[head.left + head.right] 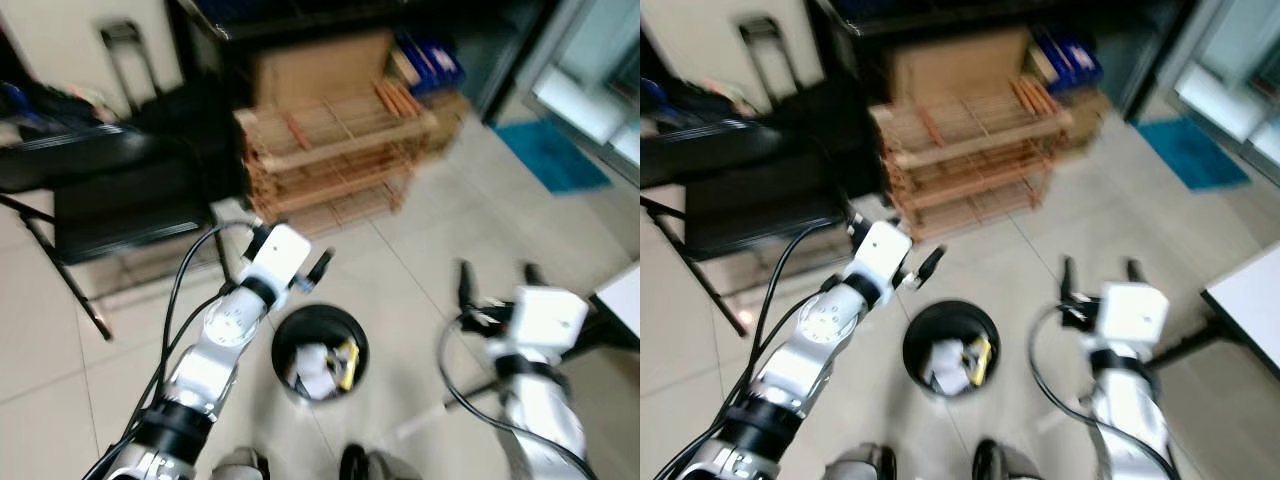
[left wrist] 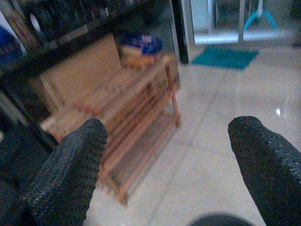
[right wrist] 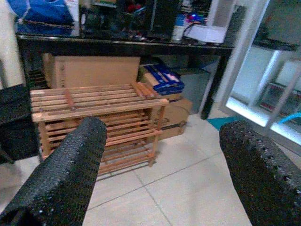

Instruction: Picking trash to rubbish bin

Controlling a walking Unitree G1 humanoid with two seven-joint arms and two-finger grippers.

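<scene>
A round black rubbish bin (image 1: 322,311) stands on the tiled floor just in front of my feet. Inside it lie crumpled white paper (image 1: 314,370) and a yellow piece of trash (image 1: 347,362). My left gripper (image 1: 290,250) hovers open above the bin's far left rim, holding nothing. To the right of the bin, my right gripper (image 1: 497,275) is open and empty at about the same height. In the wrist views, the left fingers (image 2: 70,174) and the right fingers (image 3: 66,174) stand wide apart with only floor and furniture between them.
A low wooden slatted rack (image 1: 330,150) stands ahead, with a cardboard box (image 1: 320,65) behind it under a dark table. A black folding chair (image 1: 100,190) is at the left. A blue mat (image 1: 550,155) lies far right; a white table corner (image 1: 625,290) juts in.
</scene>
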